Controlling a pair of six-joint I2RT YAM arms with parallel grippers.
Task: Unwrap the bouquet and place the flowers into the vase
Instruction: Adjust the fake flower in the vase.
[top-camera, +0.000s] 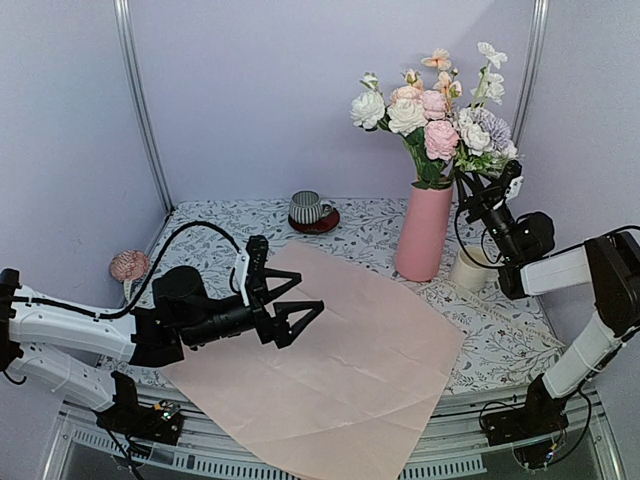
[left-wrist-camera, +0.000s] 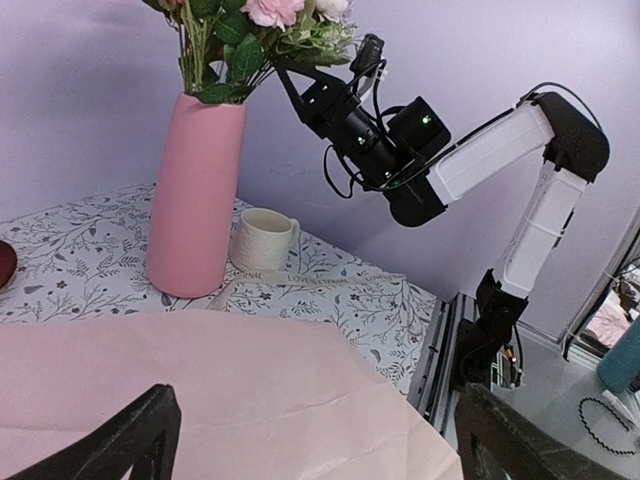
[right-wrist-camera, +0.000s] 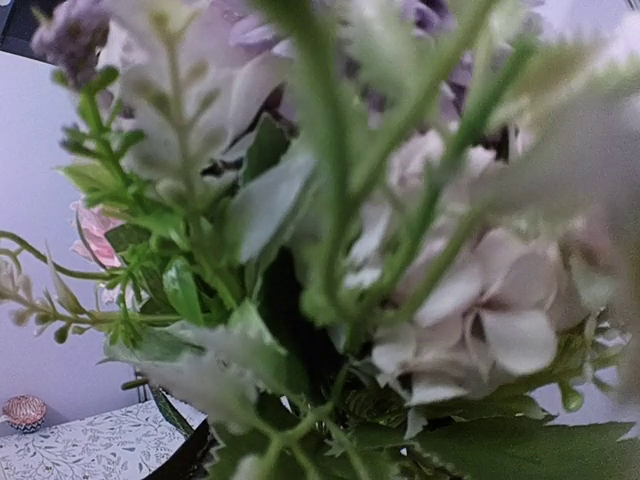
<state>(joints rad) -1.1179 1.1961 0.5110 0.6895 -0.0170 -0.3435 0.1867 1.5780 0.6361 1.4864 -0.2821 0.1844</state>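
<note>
The flowers (top-camera: 430, 115) stand upright in the tall pink vase (top-camera: 423, 232), also seen in the left wrist view as the vase (left-wrist-camera: 195, 200). The unwrapped pink paper (top-camera: 340, 365) lies flat on the table. My right gripper (top-camera: 468, 182) is pushed into the leaves at the bouquet's lower right, just above the vase mouth. Blooms and leaves (right-wrist-camera: 330, 260) fill its own view and hide its fingers, so I cannot tell how the jaws stand. My left gripper (top-camera: 308, 295) hovers low over the paper's left half, open with nothing between its fingers (left-wrist-camera: 135, 440).
A cream mug (top-camera: 468, 270) stands right of the vase, and a cream ribbon (left-wrist-camera: 310, 283) lies in front of it. A striped cup on a red saucer (top-camera: 312, 210) sits at the back. A pink patterned bowl rests at the table's left edge.
</note>
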